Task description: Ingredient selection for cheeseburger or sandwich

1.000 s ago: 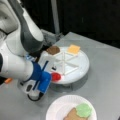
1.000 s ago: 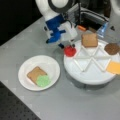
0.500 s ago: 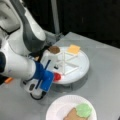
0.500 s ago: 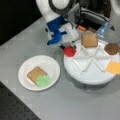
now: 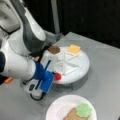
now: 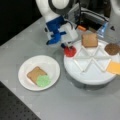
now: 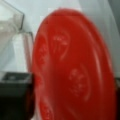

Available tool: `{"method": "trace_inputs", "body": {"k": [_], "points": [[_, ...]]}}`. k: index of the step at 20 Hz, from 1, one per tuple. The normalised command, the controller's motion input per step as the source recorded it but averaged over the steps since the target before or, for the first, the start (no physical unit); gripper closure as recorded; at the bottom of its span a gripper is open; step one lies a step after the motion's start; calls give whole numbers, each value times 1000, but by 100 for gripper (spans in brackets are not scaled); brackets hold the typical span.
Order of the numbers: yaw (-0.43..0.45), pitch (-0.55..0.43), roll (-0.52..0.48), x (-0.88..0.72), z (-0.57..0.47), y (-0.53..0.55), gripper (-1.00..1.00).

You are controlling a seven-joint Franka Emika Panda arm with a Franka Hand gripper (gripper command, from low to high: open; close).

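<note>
My gripper (image 5: 55, 77) (image 6: 67, 48) is closing on a red disc (image 5: 58, 76) (image 6: 70, 51) (image 7: 75, 67), on edge at the rim of the white divided tray (image 5: 83, 71) (image 6: 82, 78). In the wrist view the disc fills the space between the dark fingers (image 7: 15, 100). On the tray lie a brown patty (image 5: 54, 49) (image 6: 112, 48), a cheese square (image 5: 74, 49) (image 6: 114, 67) and a toast square (image 6: 89, 40). The white paper plate (image 5: 56, 110) (image 6: 48, 62) holds the sandwich as a toast slice (image 5: 71, 115) (image 6: 34, 73) with a green disc (image 5: 83, 110) (image 6: 43, 80) on it.
Behind the tray stands a dark box (image 6: 95, 17) with a small orange item (image 6: 81, 27) (image 5: 8, 80) beside it. The arm's white body (image 5: 22, 32) looms over the tray's left side. The grey tabletop (image 6: 82, 105) surrounds plate and tray.
The gripper has shifted slightly and is closing on the red disc at the tray's rim. Nothing else has moved.
</note>
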Motion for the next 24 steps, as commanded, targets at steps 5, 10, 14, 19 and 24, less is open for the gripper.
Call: {"method": "trace_inputs", "body": {"k": [5, 10, 14, 19, 24], "points": [[44, -20, 151, 67, -68, 25, 100], [-4, 10, 111, 25, -74, -21, 100], [-35, 102, 89, -59, 177, -65, 100], [-26, 174, 40, -94, 466, -141, 100], [8, 172, -48, 69, 394, -187, 100]]}}
